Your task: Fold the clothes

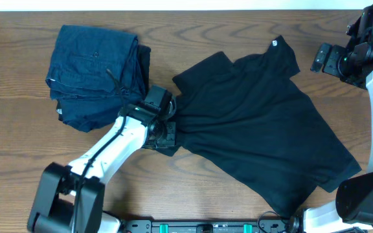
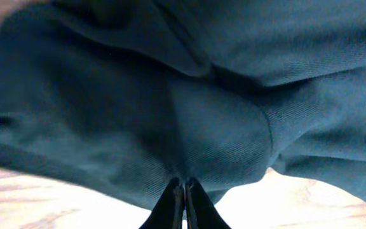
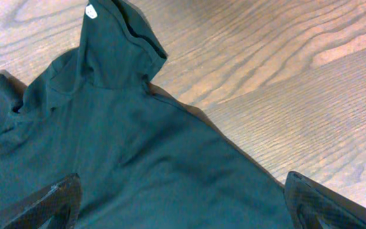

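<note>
The clothes, a black T-shirt [image 1: 258,123], lie spread and rumpled across the middle and right of the table, with a small white logo [image 1: 274,44] at the far edge. My left gripper [image 1: 167,129] is at the shirt's left edge, where the fabric bunches. In the left wrist view its fingertips [image 2: 184,187] are pressed together with the dark cloth [image 2: 221,127] gathered at the tips. My right gripper [image 1: 319,58] hovers open at the far right, apart from the shirt. The right wrist view shows its gripper [image 3: 183,210] spread wide above the shirt [image 3: 138,146] near the logo [image 3: 91,11].
A folded stack of dark blue denim-like garments [image 1: 96,71] lies at the far left, close beside the left gripper. Bare wooden tabletop [image 1: 18,129] shows around both garments. The arm bases stand at the near edge.
</note>
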Available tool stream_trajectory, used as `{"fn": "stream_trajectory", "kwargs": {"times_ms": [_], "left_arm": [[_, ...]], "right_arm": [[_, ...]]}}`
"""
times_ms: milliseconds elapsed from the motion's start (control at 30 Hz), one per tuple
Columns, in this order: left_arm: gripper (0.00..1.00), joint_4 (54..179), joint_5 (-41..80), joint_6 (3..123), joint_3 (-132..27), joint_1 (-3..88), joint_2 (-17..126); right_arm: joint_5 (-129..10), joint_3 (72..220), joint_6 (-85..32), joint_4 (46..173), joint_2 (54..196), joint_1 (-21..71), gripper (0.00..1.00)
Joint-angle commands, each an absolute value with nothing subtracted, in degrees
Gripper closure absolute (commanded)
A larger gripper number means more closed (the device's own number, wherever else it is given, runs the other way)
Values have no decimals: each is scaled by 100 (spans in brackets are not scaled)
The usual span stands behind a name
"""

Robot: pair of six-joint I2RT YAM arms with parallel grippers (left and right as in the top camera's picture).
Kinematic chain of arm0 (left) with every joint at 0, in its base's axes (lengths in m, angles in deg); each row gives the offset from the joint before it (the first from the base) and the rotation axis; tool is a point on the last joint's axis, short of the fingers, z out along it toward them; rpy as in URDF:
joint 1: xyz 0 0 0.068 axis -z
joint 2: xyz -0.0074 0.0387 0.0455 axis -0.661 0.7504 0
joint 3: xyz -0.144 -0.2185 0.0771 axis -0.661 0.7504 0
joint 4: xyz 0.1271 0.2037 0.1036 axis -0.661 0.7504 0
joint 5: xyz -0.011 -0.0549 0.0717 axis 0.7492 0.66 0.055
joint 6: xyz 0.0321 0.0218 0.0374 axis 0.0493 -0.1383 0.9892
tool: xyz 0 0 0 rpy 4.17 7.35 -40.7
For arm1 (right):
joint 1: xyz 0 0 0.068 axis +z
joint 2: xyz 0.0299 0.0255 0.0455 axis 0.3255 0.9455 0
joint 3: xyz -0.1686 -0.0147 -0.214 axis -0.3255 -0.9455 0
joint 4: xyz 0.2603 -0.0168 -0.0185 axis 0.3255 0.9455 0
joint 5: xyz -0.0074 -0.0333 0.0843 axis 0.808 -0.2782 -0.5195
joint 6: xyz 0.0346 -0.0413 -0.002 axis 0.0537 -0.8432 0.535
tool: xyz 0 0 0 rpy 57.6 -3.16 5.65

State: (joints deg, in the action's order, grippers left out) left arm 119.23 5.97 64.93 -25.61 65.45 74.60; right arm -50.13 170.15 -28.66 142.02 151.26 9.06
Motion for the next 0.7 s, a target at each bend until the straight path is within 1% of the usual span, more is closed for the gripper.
{"fn": "stream_trajectory", "kwargs": {"times_ms": [0,467,667], "left_arm": [[94,11864,975,6417,-2546,6558,7675],[94,11687,973,6377,-2546,6558,8321],[94,12104,949,6384,-2524,6558,8514]], "right_arm": [[-4974,17021,-2844,14210,15124,922,1],[-4974,17021,-2844,14210,15124,922,1],[-4974,17021,-2844,14210,15124,922,1]]}}
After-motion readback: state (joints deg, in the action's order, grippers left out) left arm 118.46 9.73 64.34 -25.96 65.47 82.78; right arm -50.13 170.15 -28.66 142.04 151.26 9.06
